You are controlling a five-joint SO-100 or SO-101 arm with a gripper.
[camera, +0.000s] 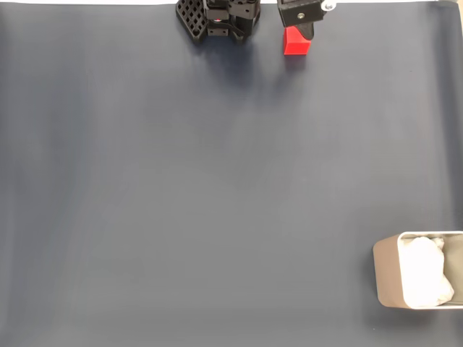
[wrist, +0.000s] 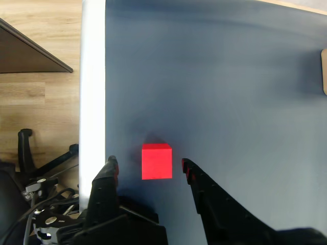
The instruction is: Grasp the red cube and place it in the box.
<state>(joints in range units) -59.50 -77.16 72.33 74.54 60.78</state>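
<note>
In the wrist view the black fingers (wrist: 148, 168) are standing wide apart, reaching up from the bottom edge, and the red cube (wrist: 156, 162) is sitting between their tips. A gap of dark counter is showing on each side of the cube, so neither finger is touching it; the gap on the right looks slightly narrower than the one on the left. The cube is resting flat on the dark blue-grey counter (wrist: 230, 92), casting a small shadow just beyond its far edge. To the left of the fingers the counter's pale edge (wrist: 92, 76) is running top to bottom, with a wooden floor (wrist: 36, 102) and a chair base (wrist: 38, 163) lying beyond it.

In the fixed view the arm is entering from the top edge, and the cube (camera: 296, 43) is lying directly under the black gripper part (camera: 307, 16) there; how far the fingers are spread cannot be judged well from this angle. A second black part of the arm (camera: 217, 18) is sitting to the left of it. The box (camera: 387, 271) is lying well apart from the fingers, at the lower right corner of the fixed view, with a white wad lying in its left part.
</note>
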